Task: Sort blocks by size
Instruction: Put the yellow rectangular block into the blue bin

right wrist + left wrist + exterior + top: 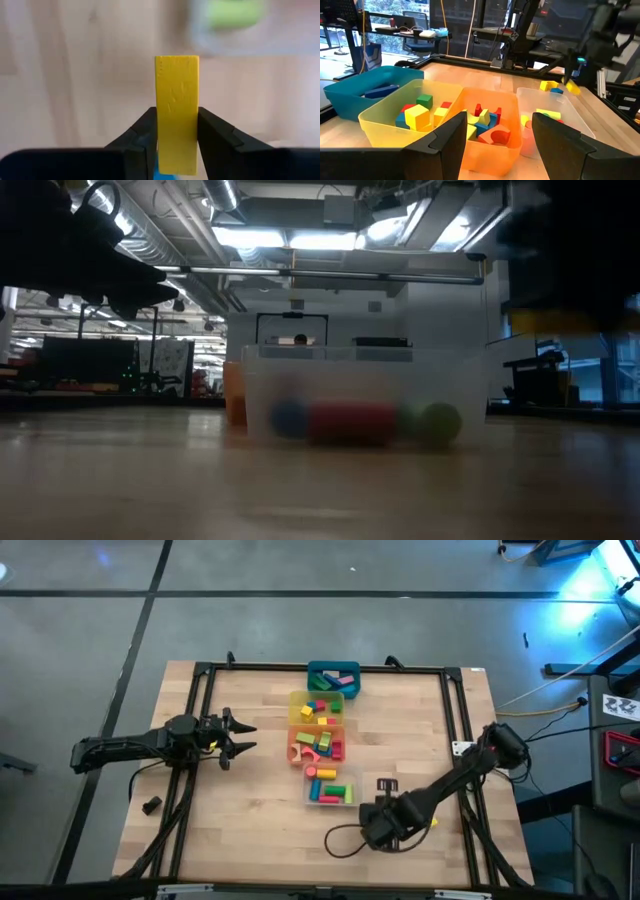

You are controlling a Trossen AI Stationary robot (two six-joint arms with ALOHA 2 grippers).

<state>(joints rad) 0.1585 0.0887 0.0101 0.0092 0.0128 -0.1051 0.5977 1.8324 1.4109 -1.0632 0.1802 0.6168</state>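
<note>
Blocks of many colours lie in a row of four bins: teal (333,678), yellow (316,708), orange (316,743) and clear (330,785). My right gripper (378,823) is just right of the clear bin and is shut on a yellow bar block (176,112). A bit of blue (160,176) shows under the bar. My left gripper (243,735) is open and empty, to the left of the orange bin, and points at the bins (490,130). My right gripper pinches the yellow bar's two long sides (176,145) between its two fingers, at the bar's end nearer the wrist. The fingers lie along the bar, whose other end (176,65) sticks out past the fingertips. The gripper points down at the table.
A black rail frame (205,675) runs around the wooden table. A small black object (151,805) lies at the near left. A cable loop (340,840) lies beside my right gripper. Bare wood lies left and right of the bins.
</note>
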